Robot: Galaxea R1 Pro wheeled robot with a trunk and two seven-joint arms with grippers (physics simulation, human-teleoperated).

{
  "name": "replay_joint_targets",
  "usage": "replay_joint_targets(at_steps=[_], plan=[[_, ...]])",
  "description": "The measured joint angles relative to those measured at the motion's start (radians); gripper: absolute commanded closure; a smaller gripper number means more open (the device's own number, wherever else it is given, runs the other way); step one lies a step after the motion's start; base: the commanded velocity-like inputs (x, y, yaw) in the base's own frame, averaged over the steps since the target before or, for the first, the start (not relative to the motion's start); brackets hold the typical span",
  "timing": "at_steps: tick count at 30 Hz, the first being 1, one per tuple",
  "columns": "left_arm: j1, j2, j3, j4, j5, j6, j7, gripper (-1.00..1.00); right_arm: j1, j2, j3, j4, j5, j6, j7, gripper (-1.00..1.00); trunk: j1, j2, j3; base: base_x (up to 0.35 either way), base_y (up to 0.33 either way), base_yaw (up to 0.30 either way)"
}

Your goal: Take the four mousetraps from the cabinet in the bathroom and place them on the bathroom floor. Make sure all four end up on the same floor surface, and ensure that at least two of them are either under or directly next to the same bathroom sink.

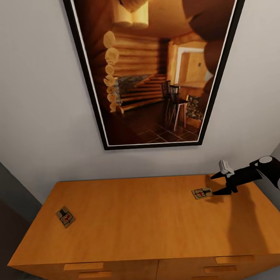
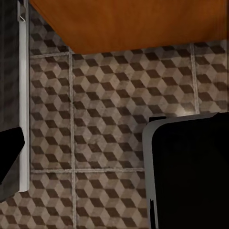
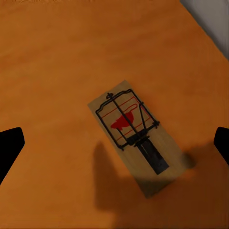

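Item: right claw (image 1: 222, 184), black, fingers spread wide, nothing held. It hangs over the right rear part of the cabinet (image 1: 141, 223) top.

Item: near mousetrap (image 1: 201, 192), flat on the cabinet top, just beside the claw at its 9 o'clock in the head view. In the right wrist view the same mousetrap (image 3: 136, 137) lies between the 2 dark finger tips, roughly centred in the gap. Its long axis runs diagonally to the line joining the fingertips, neither across it nor along it. Judgement: the wrist needs a turn before closing, so the fingers meet the 2 long edges squarely.

Item: far mousetrap (image 1: 65, 217), flat near the left edge of the cabinet top, well apart from the first, at 9 o'clock from it. The right arm is the nearer to the first trap; the second probably suits the left arm.

Item: left claw, low beside the cabinet, its camera looking down on the bathroom floor (image 2: 105, 109). Only 1 dark finger edge is in the frame; whether this claw is spread or pressed together cannot be told.

Count: 2 mousetraps visible on the cabinet top, 0 visible on the floor. Drawer fronts visible at the lower edge, all closed. Framed picture (image 1: 156, 64) of a log interior on the wall above: 1.
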Motion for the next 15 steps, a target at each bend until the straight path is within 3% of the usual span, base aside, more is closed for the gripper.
replay_joint_targets(at_steps=[15], plan=[[0.000, -0.005, 0.000, 0.000, 0.000, 0.000, 0.000, -1.00, 0.000, 0.003, 0.001, 0.003, -0.004, 0.000, 0.002, -1.00, 0.000, 0.000, 0.000, 0.000, 0.000, 0.000]])
